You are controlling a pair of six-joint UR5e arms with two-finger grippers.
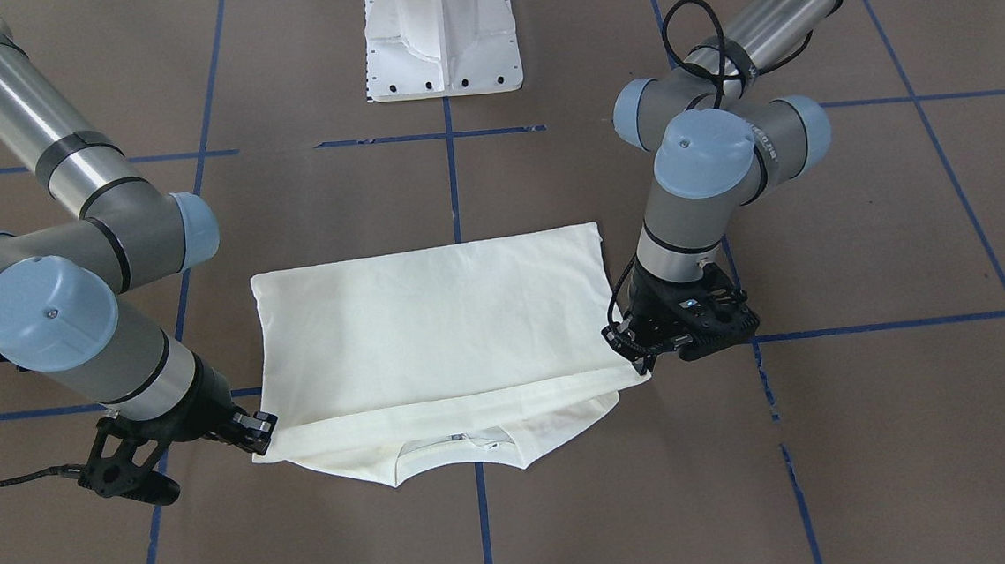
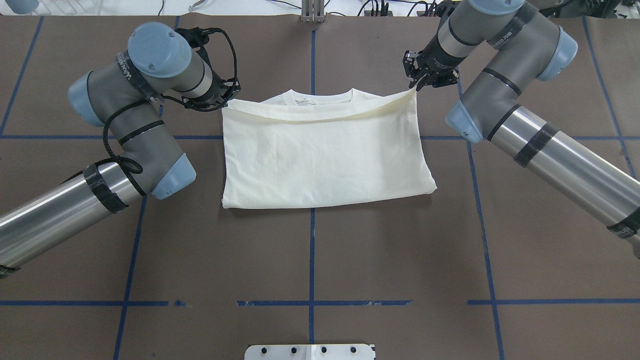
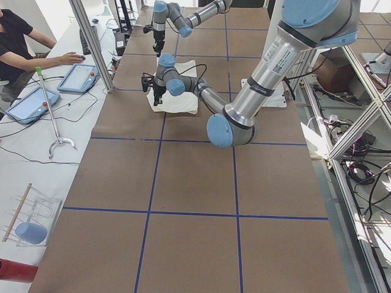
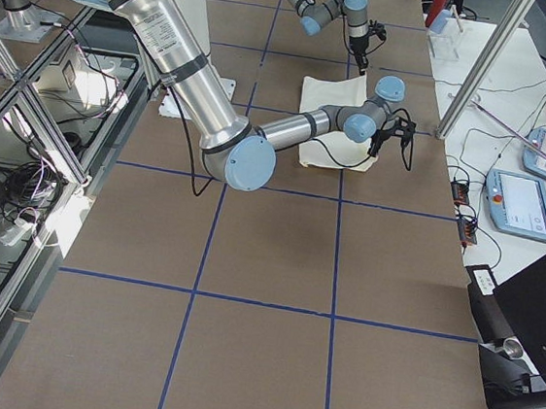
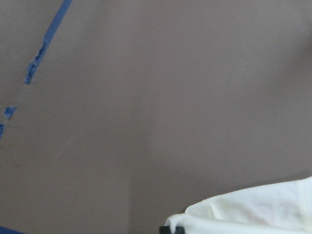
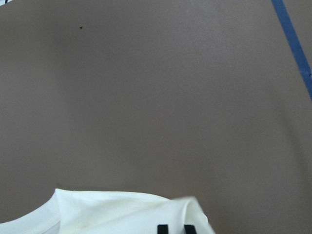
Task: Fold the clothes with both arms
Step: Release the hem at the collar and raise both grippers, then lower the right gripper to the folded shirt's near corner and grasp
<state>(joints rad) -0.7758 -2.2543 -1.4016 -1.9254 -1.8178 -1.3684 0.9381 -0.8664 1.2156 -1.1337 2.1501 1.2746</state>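
The cream shirt (image 2: pixel 320 155) lies folded in half on the brown table (image 2: pixel 320 250), plain side up, and spans the gap between the two claws. Its folded edge is on the side away from them, toward the robot. The top layer's free edge runs slack from one claw to the other, and the collar (image 2: pixel 320 98) peeks out just past it. The left claw (image 2: pixel 223 100) is clenched on one corner of that top layer and the right claw (image 2: pixel 416 86) is opening on the other. In the right wrist view, black fingertips (image 6: pixel 163 229) are slightly apart at the cloth. Outward of each claw, and beyond the collar, there is bare table crossed only by blue tape lines (image 2: pixel 311 260).
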